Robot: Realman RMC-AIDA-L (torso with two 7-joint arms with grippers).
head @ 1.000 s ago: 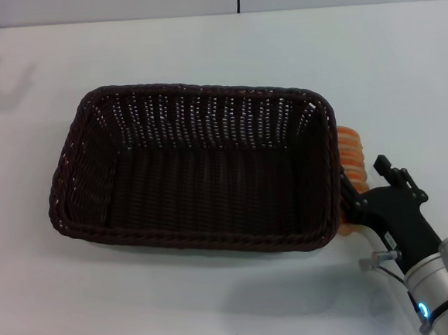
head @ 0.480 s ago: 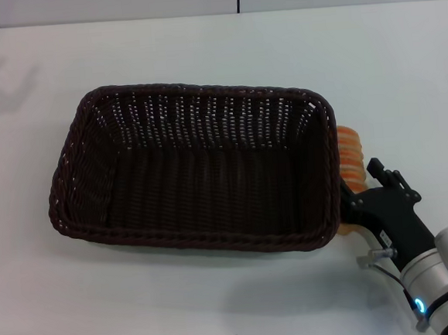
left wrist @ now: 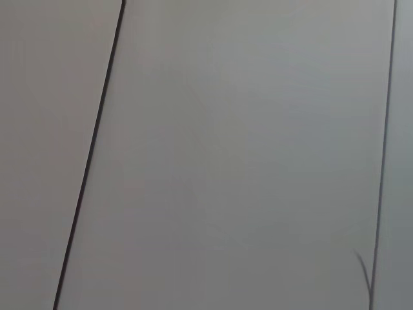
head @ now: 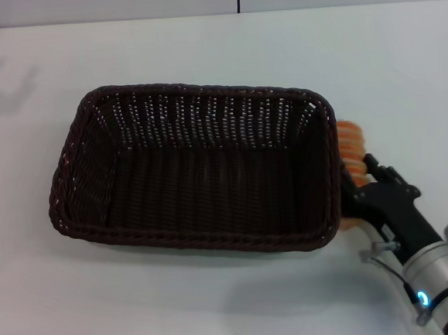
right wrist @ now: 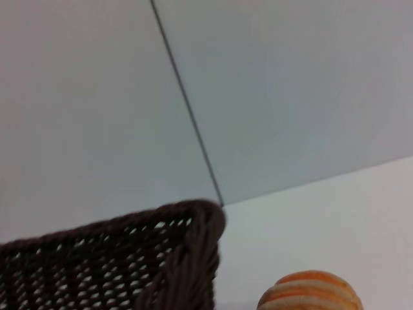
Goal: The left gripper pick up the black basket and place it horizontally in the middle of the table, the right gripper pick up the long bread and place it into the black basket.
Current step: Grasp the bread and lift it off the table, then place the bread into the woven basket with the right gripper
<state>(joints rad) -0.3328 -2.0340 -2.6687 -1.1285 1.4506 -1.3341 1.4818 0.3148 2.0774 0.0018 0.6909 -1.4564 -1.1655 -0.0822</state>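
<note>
White worktop (head: 219, 307) | black basket (head: 193, 170) set crosswise mid-surface | right pincer (head: 359, 192) at long bread (head: 351, 151) — closure unclear | next: lift over rim — left pincer unseen

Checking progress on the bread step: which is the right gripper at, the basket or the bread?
The long bread: the right gripper sits at its middle, just outside the right wall of the black basket, which holds nothing.

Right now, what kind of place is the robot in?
Probably a lab or test bench, not a kitchen: a plain white table against a panelled wall, holding only a basket and a bread, which the right pincer is at.
</note>
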